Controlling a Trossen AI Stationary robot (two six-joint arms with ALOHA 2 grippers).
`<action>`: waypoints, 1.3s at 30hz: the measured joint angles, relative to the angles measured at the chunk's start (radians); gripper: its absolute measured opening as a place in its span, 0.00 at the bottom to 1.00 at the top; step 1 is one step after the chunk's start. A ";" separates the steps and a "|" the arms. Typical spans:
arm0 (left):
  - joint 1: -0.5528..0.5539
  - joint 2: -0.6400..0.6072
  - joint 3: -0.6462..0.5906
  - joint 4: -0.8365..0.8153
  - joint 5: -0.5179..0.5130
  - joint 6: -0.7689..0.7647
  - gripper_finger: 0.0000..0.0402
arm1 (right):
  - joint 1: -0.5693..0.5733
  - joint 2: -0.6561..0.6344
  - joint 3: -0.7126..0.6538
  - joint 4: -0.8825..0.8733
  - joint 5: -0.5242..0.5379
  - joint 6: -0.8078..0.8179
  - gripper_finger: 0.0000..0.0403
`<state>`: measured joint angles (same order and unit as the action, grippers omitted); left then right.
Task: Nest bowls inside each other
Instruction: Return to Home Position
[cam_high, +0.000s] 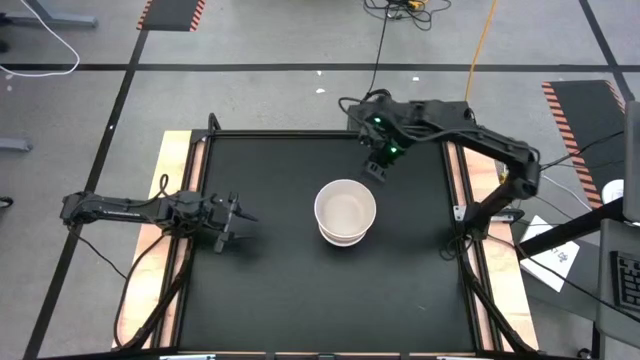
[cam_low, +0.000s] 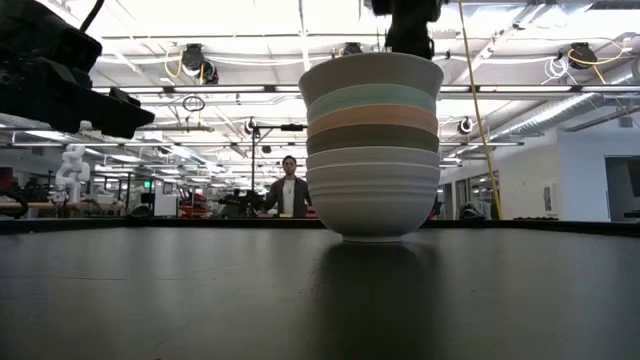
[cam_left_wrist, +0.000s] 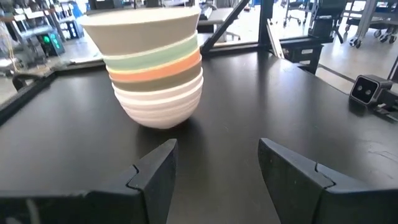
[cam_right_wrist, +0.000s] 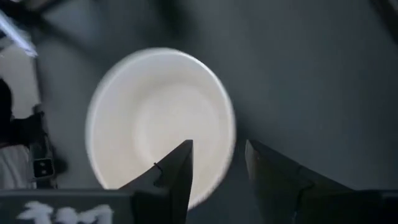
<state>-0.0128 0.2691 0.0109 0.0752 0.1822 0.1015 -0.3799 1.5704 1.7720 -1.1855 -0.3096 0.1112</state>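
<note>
The bowls stand nested in one stack (cam_high: 346, 211) at the middle of the table, the bottom white bowl's base on the mat. In the low view the stack (cam_low: 371, 145) shows cream-beige on top, then mint green, salmon-orange, grey-brown and white. My left gripper (cam_high: 243, 217) is open near the table's left edge, facing the stack (cam_left_wrist: 152, 65) from a distance. My right gripper (cam_high: 379, 173) is open above the table, on the far right side of the stack, looking down on the top bowl (cam_right_wrist: 160, 121). Neither touches a bowl.
The black mat (cam_high: 300, 290) lies bare around the stack, with free room on every side. A wooden border (cam_high: 170, 150) frames the table. A small camera (cam_left_wrist: 369, 91) sits at the table's edge. A person (cam_low: 290, 190) stands far off in the room behind.
</note>
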 joint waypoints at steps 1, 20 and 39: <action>0.000 0.000 0.000 0.009 0.000 0.005 0.56 | 0.013 -0.027 -0.019 0.036 -0.001 -0.003 0.35; 0.000 0.000 0.000 0.113 -0.069 0.085 0.56 | 0.147 -0.724 -0.971 0.851 0.135 -0.040 0.35; 0.000 0.000 0.000 0.132 -0.135 0.058 0.56 | 0.146 -0.915 -1.488 1.431 0.131 -0.112 0.35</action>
<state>-0.0128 0.2691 0.0105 0.2074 0.0471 0.1594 -0.2337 0.6554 0.2844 0.2450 -0.1791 -0.0008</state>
